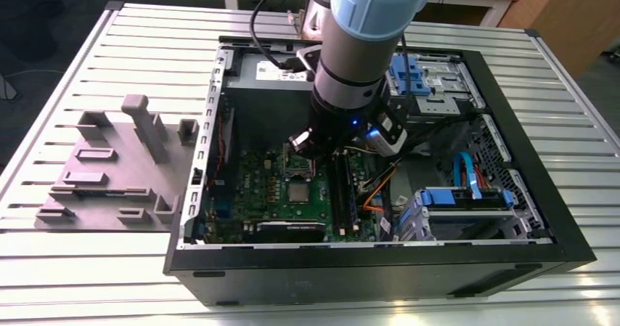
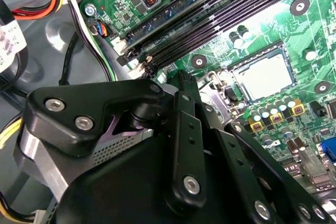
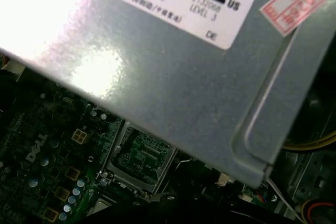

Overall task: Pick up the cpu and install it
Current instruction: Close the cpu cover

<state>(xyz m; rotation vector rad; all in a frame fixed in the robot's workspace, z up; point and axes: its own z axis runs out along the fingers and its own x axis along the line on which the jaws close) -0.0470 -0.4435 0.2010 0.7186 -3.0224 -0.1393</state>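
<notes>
One cpu (image 2: 262, 77) lies flat in its socket (image 2: 257, 56), sides square to the case (image 1: 388, 275) walls, memory slots (image 2: 220, 19) alongside; the gripper (image 1: 302, 150) hangs near, shut and holding nothing.

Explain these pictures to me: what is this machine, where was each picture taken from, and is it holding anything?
It's one robot arm with a gripper, reaching down into an open computer case that lies on a slatted table. One picture comes from a camera off the arm, two from cameras near its wrist. The small silvery chip lies flat on the green board, apart from the gripper, so it is not held. A grey holder block sits beside the case.
</notes>
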